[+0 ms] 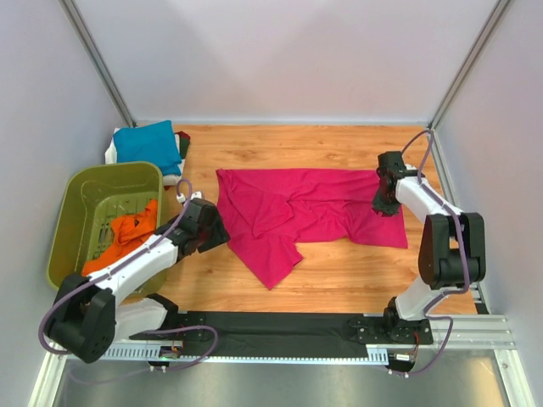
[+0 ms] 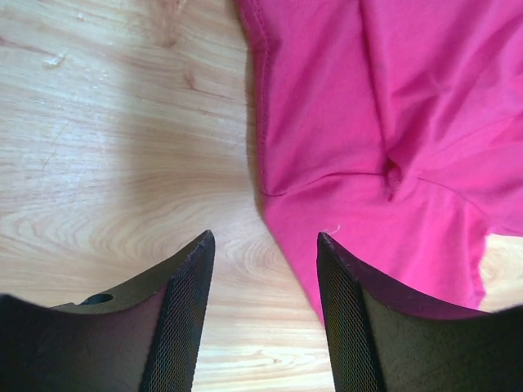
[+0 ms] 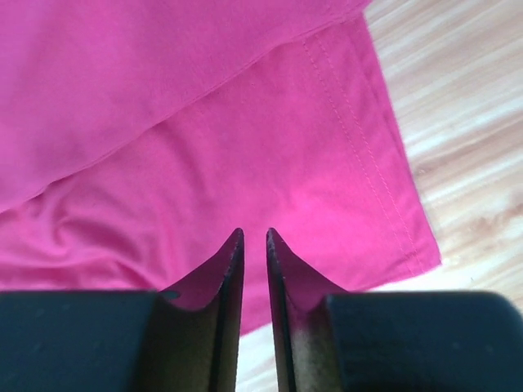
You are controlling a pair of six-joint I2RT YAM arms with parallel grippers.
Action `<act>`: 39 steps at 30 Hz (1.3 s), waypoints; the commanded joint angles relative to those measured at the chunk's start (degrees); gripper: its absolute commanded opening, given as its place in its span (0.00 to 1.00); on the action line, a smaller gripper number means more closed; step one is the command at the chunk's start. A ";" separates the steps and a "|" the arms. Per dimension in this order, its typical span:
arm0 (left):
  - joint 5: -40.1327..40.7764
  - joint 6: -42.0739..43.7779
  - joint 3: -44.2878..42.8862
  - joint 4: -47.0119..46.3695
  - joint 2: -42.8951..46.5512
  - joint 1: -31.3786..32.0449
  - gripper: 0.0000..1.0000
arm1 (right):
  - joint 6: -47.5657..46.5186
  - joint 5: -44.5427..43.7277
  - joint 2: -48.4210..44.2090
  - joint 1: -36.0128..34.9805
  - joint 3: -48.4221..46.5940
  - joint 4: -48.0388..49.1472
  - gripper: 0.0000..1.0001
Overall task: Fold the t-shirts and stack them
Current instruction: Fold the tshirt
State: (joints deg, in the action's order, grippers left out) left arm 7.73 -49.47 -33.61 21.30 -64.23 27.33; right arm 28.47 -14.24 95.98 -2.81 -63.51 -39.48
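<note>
Magenta t-shirt (image 1: 314, 208) lies rumpled mid-table (image 1: 356, 271), one flap trailing toward near edge. Left gripper (image 2: 265, 237) spread wide over bare wood, just beside shirt's left hem, holding nothing. Right gripper (image 3: 254, 231) over right hem corner, fingers almost together (pinch on cloth: cannot tell). Orange t-shirt (image 1: 127, 233) in basket (image 1: 85, 182).

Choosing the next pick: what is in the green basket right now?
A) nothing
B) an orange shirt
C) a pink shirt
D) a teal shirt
B: an orange t-shirt lies crumpled inside the olive-green basket, while the teal one sits outside, behind the basket.
</note>
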 commanded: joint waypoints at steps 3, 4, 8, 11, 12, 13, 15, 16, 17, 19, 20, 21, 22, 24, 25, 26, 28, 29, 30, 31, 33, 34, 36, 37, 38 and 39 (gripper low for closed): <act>-2.19 0.87 -1.38 -3.80 -6.25 -0.26 0.60 | 1.41 -2.45 -7.46 0.43 2.59 -2.61 0.23; -2.28 0.78 -1.11 -4.51 -7.48 -0.17 0.60 | 1.50 -2.37 -8.17 0.78 4.60 -2.53 0.24; -2.36 0.96 -0.41 -7.93 -9.51 -0.26 0.56 | 2.12 1.31 -11.60 5.79 9.97 -0.86 0.25; -3.24 1.05 -0.15 -9.78 -10.39 -0.26 0.51 | 2.82 1.85 -13.45 7.90 13.30 -0.07 0.25; -3.51 0.96 0.03 -9.96 -10.57 -0.26 0.48 | 3.52 1.41 -13.72 8.17 13.93 0.19 0.25; -3.59 0.78 -0.06 -10.05 -11.18 -0.26 0.44 | 3.87 1.23 -13.98 8.69 14.72 0.37 0.25; -3.68 0.26 0.29 -9.96 -11.53 -0.26 0.33 | 4.40 0.62 -14.77 8.96 16.48 1.42 0.25; -3.51 -0.09 0.82 -9.96 -11.71 -0.17 0.29 | 4.75 0.53 -15.03 9.31 16.92 1.86 0.25; -3.33 -0.36 1.08 -9.87 -11.80 -0.26 0.26 | 4.84 0.53 -14.86 9.40 17.36 2.65 0.25; -2.72 -0.80 1.35 -9.35 -11.97 -0.26 0.15 | 4.84 0.27 -14.08 10.01 18.33 3.36 0.25; -2.28 -0.89 1.35 -8.56 -11.89 -0.26 0.08 | 4.75 0.00 -12.85 10.19 18.50 3.88 0.25; -1.93 -0.89 1.35 -8.12 -11.80 -0.17 0.04 | 4.67 -0.52 -12.23 10.45 18.68 4.06 0.25; -1.58 -0.80 1.35 -6.98 -11.62 -0.26 0.02 | 4.41 -0.87 -11.18 10.98 18.77 4.67 0.24; -0.87 -0.36 1.26 -6.10 -11.45 -0.26 0.00 | 4.05 -1.40 -10.56 11.59 18.77 5.47 0.23; -0.70 -0.19 1.17 -5.66 -11.27 -0.26 0.00 | 3.96 -1.49 -10.38 12.21 18.77 5.82 0.23; -0.61 0.16 1.26 -5.13 -11.18 -0.26 0.00 | 3.61 -1.67 -10.03 12.47 18.77 6.43 0.23; -0.61 0.43 1.26 -4.60 -10.75 -0.26 0.00 | 3.35 -2.02 -9.59 13.53 18.51 6.88 0.22; -0.61 0.78 1.17 -4.25 -10.66 -0.26 0.00 | 3.09 -2.11 -9.07 13.88 18.42 7.23 0.22; -0.61 0.96 1.09 -3.81 -10.13 -0.26 0.00 | 2.82 -2.02 -8.80 14.32 18.42 7.49 0.22; -0.52 1.13 0.74 -3.20 -9.87 -0.26 0.00 | 2.82 -1.93 -8.54 15.19 18.33 7.67 0.22; 0.27 1.66 0.65 -1.18 -8.64 -0.26 0.00 | 2.38 -1.58 -7.74 15.81 18.33 8.19 0.21; 1.05 1.92 0.56 0.13 -8.29 -0.17 0.00 | 2.38 -1.49 -7.39 16.25 18.42 8.37 0.20; 1.76 2.97 0.56 1.20 -6.80 -0.26 0.00 | 2.21 -1.58 -7.30 16.43 18.59 8.55 0.20; 2.11 3.33 0.56 1.98 -6.35 -0.26 0.00 | 2.12 -1.32 -7.39 16.69 18.68 8.55 0.20; 2.20 3.85 0.65 2.08 -5.91 -0.26 0.00 | 2.20 -1.06 -7.57 16.70 18.77 8.37 0.20; 2.21 4.38 0.56 2.25 -5.48 -0.26 0.00 | 2.12 -0.36 -7.74 16.70 18.94 8.28 0.20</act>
State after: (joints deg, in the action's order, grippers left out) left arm 7.84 -48.05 -32.58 20.25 -72.03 27.33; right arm 31.33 -13.80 86.54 13.23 -45.60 -32.62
